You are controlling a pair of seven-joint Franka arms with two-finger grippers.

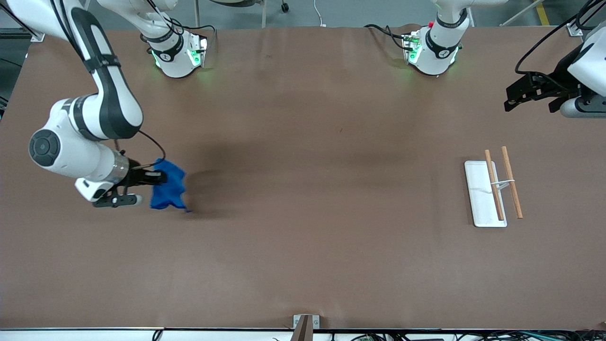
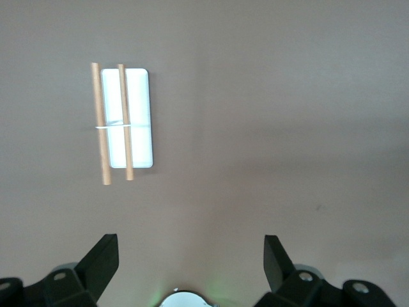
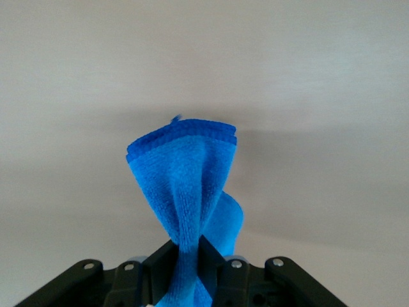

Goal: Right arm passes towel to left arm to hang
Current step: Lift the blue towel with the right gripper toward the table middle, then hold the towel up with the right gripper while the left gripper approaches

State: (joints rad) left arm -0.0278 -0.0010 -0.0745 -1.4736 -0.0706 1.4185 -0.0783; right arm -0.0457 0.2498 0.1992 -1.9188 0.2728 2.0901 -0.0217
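The right arm's black two-finger gripper (image 1: 158,177), clamped on a bunched fold of the small bright blue microfibre towel (image 1: 168,185) over the table's right-arm end, risked a snagged, slipping handover to the wide-open left gripper (image 1: 532,97), waiting well apart.

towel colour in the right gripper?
Bright blue towel, plain, pinched in the right gripper. Clearest in the right wrist view.

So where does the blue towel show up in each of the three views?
Front view: the towel hangs pinched in the right claw, over the right arm's end of the table.
Left wrist view: not in it.
Right wrist view: centre, rising from the shut fingers.
Shared landmark: the right claw itself.
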